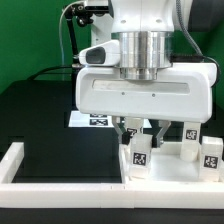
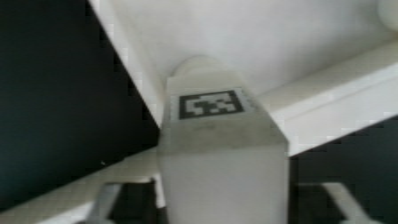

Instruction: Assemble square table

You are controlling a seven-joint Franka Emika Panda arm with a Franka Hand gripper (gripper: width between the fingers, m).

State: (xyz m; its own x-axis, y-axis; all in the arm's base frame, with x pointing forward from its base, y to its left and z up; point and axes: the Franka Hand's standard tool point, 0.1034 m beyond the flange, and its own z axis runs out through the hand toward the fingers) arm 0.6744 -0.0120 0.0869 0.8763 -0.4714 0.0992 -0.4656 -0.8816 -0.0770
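Observation:
My gripper (image 1: 143,133) hangs over the front left corner of the white square panel. Its fingers (image 1: 128,128) close on the two sides of an upright white leg block (image 1: 140,153) with a black-and-white tag. In the wrist view the same leg (image 2: 214,110) fills the middle, tag facing the camera, and runs down between the two fingers (image 2: 111,198). Two more tagged leg blocks (image 1: 190,140) (image 1: 211,152) stand just to the exterior view's right. I can pick out the square panel under the leg blocks; the gripper body hides part of it.
A long white bar (image 1: 60,176) frames the front of the work surface, with a short upright end (image 1: 12,155) at the exterior view's left. The marker board (image 1: 92,120) lies behind the gripper. White bars (image 2: 338,108) cross behind the leg in the wrist view.

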